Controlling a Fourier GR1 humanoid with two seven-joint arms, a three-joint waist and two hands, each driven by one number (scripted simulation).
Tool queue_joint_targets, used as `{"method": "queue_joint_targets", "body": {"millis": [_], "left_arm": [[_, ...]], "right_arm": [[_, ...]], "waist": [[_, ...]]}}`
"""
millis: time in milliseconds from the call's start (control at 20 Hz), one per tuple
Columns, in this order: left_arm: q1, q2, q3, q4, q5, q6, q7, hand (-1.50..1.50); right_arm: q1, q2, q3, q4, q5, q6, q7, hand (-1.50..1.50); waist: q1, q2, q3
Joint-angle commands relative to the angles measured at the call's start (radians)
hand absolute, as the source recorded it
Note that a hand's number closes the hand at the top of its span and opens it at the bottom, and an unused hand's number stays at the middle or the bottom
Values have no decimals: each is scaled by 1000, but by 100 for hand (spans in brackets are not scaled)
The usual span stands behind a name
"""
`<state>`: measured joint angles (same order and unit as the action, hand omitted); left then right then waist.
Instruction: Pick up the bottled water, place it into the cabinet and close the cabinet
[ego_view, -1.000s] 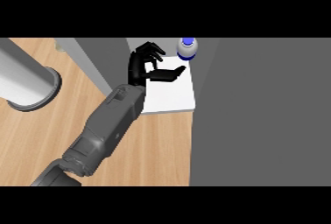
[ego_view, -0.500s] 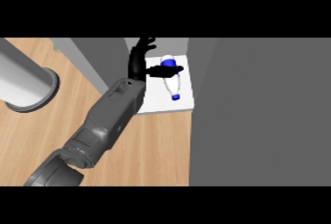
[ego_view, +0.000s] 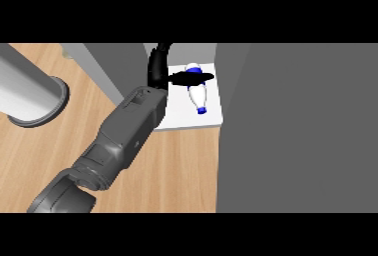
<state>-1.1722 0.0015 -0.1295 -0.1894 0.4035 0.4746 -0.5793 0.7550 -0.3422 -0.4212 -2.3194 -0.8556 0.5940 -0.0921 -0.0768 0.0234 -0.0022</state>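
Now the left hand (ego_view: 164, 67) is open, with only its thumb over the bottled water (ego_view: 196, 92), lying on the cabinet's white shelf (ego_view: 184, 119).

Bottled water (ego_view: 197, 91) lying on white cabinet shelf (ego_view: 184, 117)

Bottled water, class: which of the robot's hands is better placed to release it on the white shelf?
Left. The left hand reaches into the cabinet, its thumb over the bottled water, which lies on the white shelf. The right hand is not in view.
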Motion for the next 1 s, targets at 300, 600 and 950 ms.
{"method": "queue_joint_targets", "body": {"millis": [300, 600, 950], "left_arm": [[11, -1, -28, -84, 78, -50, -72, -150], [111, -1, -107, -192, 143, -66, -77, -150], [280, -1, -285, -456, 234, -27, -3, -150]], "right_arm": [[-21, 22, 6, -129, 20, -60, 50, -150], [-6, -13, -25, -173, -29, -112, 116, -150], [8, 30, -10, -205, 9, -136, 137, -150]], "waist": [[-2, -14, 1], [22, -23, 1], [50, -35, 0]]}}
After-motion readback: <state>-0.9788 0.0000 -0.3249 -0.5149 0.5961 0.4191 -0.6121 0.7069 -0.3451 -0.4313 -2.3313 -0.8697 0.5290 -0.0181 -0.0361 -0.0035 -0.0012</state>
